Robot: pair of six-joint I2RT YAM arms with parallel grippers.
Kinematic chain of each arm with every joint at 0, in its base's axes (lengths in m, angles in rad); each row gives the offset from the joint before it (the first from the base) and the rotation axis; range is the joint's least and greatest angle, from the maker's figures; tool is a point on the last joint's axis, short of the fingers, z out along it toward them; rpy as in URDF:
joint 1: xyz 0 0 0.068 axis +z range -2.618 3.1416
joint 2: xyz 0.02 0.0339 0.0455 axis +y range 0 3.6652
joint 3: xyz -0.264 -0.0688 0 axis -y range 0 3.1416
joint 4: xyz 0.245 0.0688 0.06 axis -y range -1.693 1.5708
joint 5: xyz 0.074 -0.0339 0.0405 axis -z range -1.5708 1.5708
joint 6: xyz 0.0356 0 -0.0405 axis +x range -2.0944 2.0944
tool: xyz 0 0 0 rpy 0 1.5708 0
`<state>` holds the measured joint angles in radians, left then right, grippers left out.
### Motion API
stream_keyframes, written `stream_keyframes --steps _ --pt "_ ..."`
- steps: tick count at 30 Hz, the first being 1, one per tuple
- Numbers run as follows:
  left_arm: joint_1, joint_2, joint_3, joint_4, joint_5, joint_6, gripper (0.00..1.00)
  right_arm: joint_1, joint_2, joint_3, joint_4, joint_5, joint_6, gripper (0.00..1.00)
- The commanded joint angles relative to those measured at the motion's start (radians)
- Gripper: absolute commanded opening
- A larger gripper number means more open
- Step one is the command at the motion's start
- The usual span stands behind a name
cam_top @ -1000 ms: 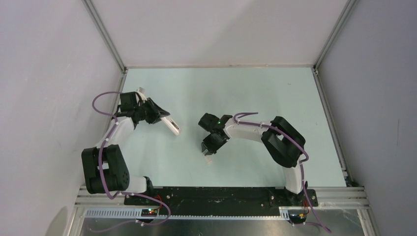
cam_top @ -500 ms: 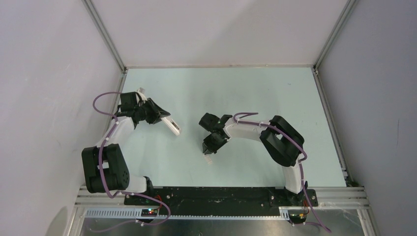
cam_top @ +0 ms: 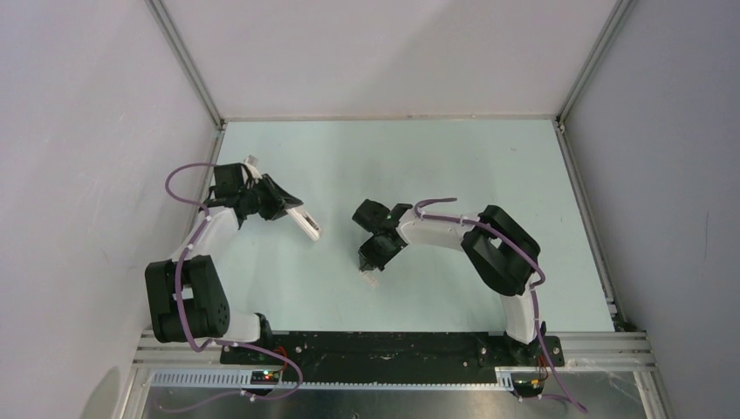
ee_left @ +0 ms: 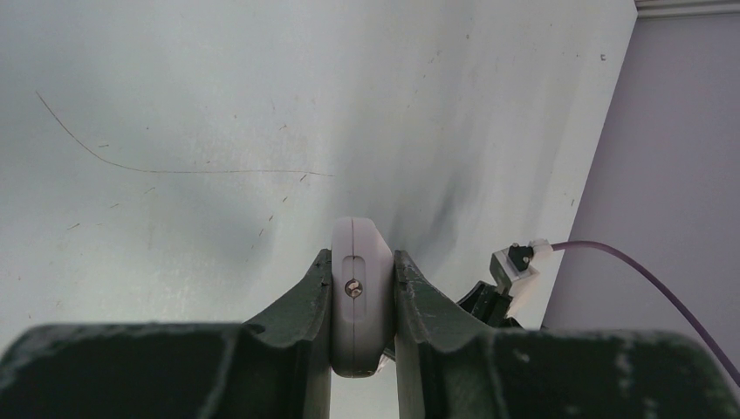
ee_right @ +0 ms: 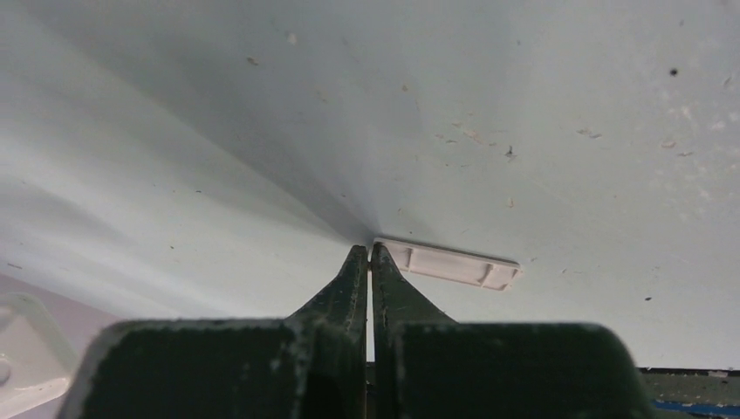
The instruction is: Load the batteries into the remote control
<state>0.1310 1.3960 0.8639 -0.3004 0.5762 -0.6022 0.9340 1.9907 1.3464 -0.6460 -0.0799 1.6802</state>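
Note:
My left gripper [cam_top: 281, 207] is shut on the white remote control [cam_top: 305, 223] and holds it at the left of the table, its free end pointing toward the middle. In the left wrist view the remote [ee_left: 360, 288] shows end-on, clamped between the two fingers of the left gripper [ee_left: 360, 258]. My right gripper [cam_top: 372, 260] is shut and empty in the middle of the table. Its tips [ee_right: 367, 249] sit at the left end of a small flat white cover strip [ee_right: 449, 262], which lies on the table [cam_top: 371, 279]. No batteries show in any view.
The pale green table [cam_top: 454, 166] is boxed in by white walls with metal frame rails at the back and sides. The right arm's elbow [cam_top: 502, 249] lies low to the right of its gripper. A purple cable [ee_left: 646, 271] runs by the left wrist.
My right gripper has drawn back a little toward the far side, and the cover strip now lies bare on the table just in front of its tips. The left arm has not moved.

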Motion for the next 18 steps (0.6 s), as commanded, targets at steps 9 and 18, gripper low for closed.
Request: stream_keyframes --steps 9,18 --pt "-0.071 0.003 0.023 0.041 0.108 -0.069 0.00 -0.070 -0.267 0.025 0.114 0.181 -0.272 0.00" --pt "-0.138 -0.056 0.076 0.091 0.231 -0.210 0.00 -0.113 -0.475 0.027 0.379 0.105 -0.579 0.00"
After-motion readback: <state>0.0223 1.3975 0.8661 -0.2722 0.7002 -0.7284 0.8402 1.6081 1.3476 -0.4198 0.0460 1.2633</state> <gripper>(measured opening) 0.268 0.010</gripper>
